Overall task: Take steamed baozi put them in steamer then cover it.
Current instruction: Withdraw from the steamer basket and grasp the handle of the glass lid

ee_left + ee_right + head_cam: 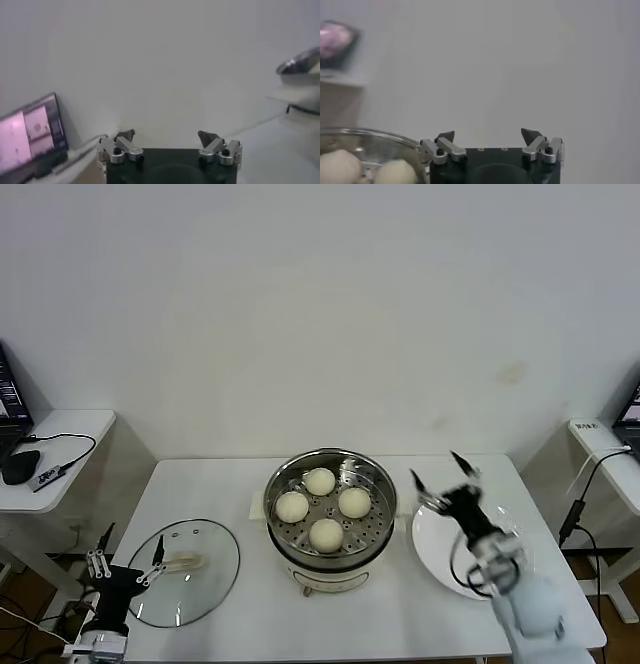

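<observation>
Four cream-white baozi [320, 506] lie in the shiny steel steamer basket [278, 487] on its cream pot base at the table's middle. Two of them show in the right wrist view [340, 167]. The round glass lid [205, 572] lies flat on the table at the left. My right gripper [440, 471] is open and empty, raised above the white plate [435, 554], to the right of the steamer. My left gripper [130, 552] is open and empty at the table's front left corner, beside the lid's left edge.
A side desk with a laptop and mouse [18, 467] stands at the far left. Another desk with cables [600, 449] stands at the far right. A white wall rises behind the table.
</observation>
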Tool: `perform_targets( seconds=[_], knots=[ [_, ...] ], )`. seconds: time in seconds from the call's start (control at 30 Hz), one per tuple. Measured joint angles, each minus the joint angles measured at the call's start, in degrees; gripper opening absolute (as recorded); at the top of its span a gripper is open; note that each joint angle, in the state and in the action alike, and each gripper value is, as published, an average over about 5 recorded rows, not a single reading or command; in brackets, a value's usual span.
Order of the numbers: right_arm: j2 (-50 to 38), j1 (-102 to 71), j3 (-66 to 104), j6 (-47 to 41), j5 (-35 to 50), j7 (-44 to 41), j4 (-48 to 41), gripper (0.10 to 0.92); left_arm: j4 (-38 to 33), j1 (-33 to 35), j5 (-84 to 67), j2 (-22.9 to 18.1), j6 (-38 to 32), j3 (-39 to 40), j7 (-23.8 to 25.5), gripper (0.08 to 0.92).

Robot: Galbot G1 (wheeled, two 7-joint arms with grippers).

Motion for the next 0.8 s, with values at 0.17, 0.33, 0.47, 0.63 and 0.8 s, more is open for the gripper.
perform_targets(
  seconds=[0.17,0.33,0.47,0.63,0.8],
  knots=[
    [5.55,-7.36,9.7,1.36,-1.68,0.46,0.68,0.823,3.34,-0.46,15.59,1.53,-2.33,-1.67,0.84,0.823],
    [9.5,-10.24,15.34,2.37,-2.87,1.6,0.42,0.823,6.71,-0.73,30.24,2.03,-3.56,-2.71,2.48,0.823],
    [11.64,-11.43,17.63,2.99,-3.52,2.2,0.03,0.823,8.64,-0.93,38.81,1.96,-4.16,-2.86,3.44,0.823],
    [13.73,-12.86,19.47,3.58,-4.45,2.57,0.12,0.823,9.85,-1.26,44.81,1.68,-4.68,-2.54,4.01,0.823],
    [15.45,-14.25,20.77,4.27,-5.68,2.81,0.33,0.823,11.08,-2.3,47.94,1.84,-4.81,-1.85,4.54,0.823]
  ],
)
